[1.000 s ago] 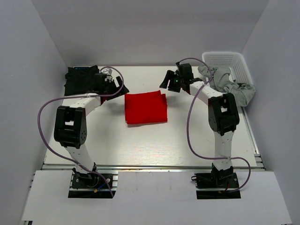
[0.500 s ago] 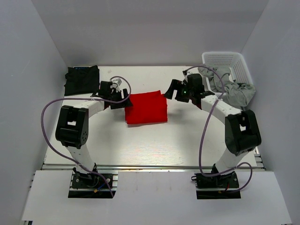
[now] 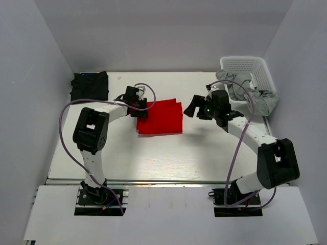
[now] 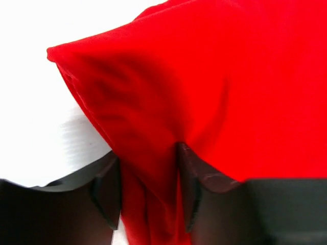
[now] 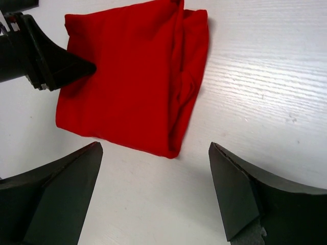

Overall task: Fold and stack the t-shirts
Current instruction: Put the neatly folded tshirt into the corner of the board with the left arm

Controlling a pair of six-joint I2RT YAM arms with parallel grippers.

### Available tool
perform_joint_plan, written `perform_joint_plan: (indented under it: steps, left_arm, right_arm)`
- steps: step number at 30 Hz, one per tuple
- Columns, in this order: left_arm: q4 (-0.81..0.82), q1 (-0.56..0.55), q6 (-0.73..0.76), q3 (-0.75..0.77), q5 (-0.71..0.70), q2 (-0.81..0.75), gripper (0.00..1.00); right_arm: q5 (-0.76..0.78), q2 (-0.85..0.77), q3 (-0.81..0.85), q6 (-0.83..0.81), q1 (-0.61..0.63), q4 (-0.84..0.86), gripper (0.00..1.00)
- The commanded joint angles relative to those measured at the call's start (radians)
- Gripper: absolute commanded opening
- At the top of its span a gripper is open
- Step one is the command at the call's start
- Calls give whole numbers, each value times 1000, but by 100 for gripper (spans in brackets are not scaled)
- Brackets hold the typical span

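The red t-shirt (image 3: pixel 162 117) lies folded in a rectangle at the middle of the table. My left gripper (image 3: pixel 140 109) is at its left edge, and in the left wrist view (image 4: pixel 148 176) both fingers press a bunched fold of red cloth (image 4: pixel 214 92) between them. The right gripper (image 3: pixel 192 108) hovers just right of the shirt, wide open and empty (image 5: pixel 156 196), with the shirt's (image 5: pixel 127 87) near corner ahead of it. The black t-shirt (image 3: pixel 89 87) lies folded at the back left corner, apart from both grippers.
A white lattice basket (image 3: pixel 245 64) stands at the back right with grey cloth (image 3: pixel 253 97) spilling over its rim beside the right arm. White walls close in the table on three sides. The left gripper's finger (image 5: pixel 56 64) shows in the right wrist view.
My left gripper moved right from beside the black t-shirt to the red one and closed on its left edge. The right gripper opened wide and came forward and right.
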Motion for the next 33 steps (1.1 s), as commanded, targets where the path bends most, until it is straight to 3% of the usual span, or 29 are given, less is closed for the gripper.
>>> perform_joint_plan:
  steps: [1,5,8,9,16,21,27,33]
  left_arm:
    - [-165,-39,19,11,-156,84,51]
    - [-199,-61,19,32,-210,135,34]
    - [-199,-61,28,52,-198,159,3]
    - [-210,-61,28,66,-198,159,0]
    - [-204,-33,200,189,-273,32,0]
    - [-179,-24,398,268,-410,-35,0]
    - [-150,19,524,298,-557,-78,0]
    - [-105,95,665,325,-537,-126,0]
  right_arm:
    - [61,-70,-42,-9,-4,34,90]
    - [159,-163,-110,-18,-5,9,90]
    - [193,-214,-139,-30,-4,4,90]
    - [201,-231,-159,-30,-2,3,90]
    - [313,-292,-205,-44,-5,4,90]
    - [330,-294,-213,-61,-5,3,90]
    - [342,-254,-202,-69,-2,1,90]
    - [345,-216,-196,-64,-5,18,90]
